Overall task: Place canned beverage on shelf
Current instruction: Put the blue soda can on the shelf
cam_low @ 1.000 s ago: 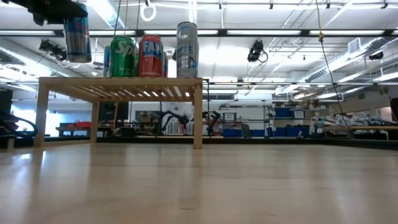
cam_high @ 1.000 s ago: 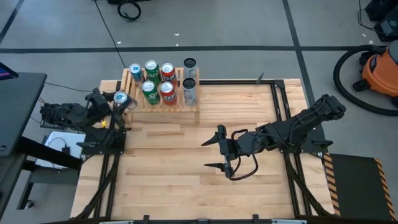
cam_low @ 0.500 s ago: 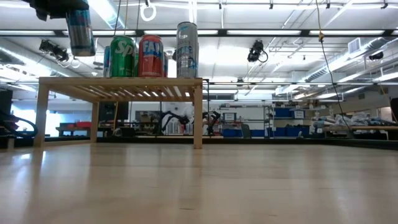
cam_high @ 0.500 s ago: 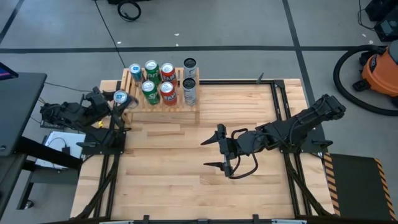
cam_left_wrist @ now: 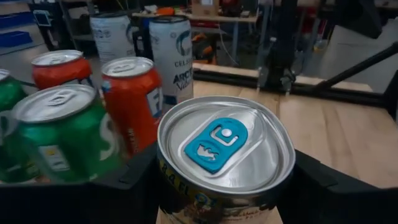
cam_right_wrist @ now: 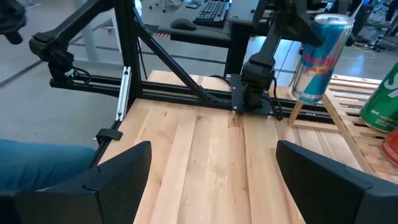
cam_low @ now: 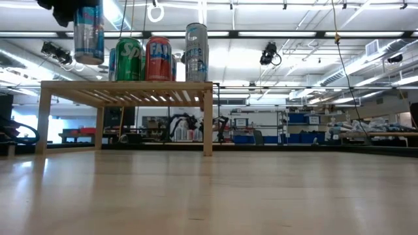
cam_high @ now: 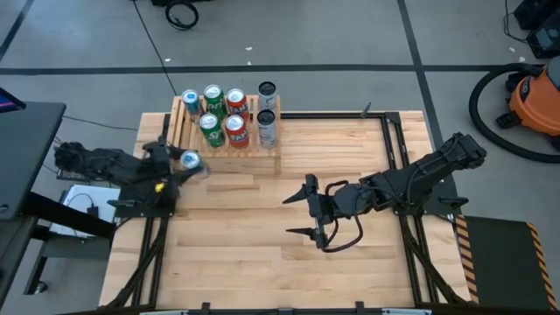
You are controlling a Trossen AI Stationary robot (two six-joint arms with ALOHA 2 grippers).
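Right gripper (cam_high: 302, 213) is parked mid-bench, fingers spread, nothing held. Left gripper (cam_high: 171, 164) is part open, holding the blue can (cam_high: 190, 160), which is carried in the air near the bench's left edge, just off the shelf's front-left corner; in the low view the can (cam_low: 89, 32) is seen hanging upright, its base above the shelf's top bars (cam_low: 124, 86). The shelf (cam_high: 271, 150) is set at the bench's far-left corner. Risk, as judged: the green can (cam_high: 210, 129) and red can (cam_high: 234, 129) in the front row could be clipped if the can is swung in sideways, and the remaining free slot is narrow. A can set down on the slatted bars off-centre could be tipped. Task's thing: slim silver-blue can, blue pull tab (cam_left_wrist: 216, 144), lid undented, label partly hidden by the fingers.
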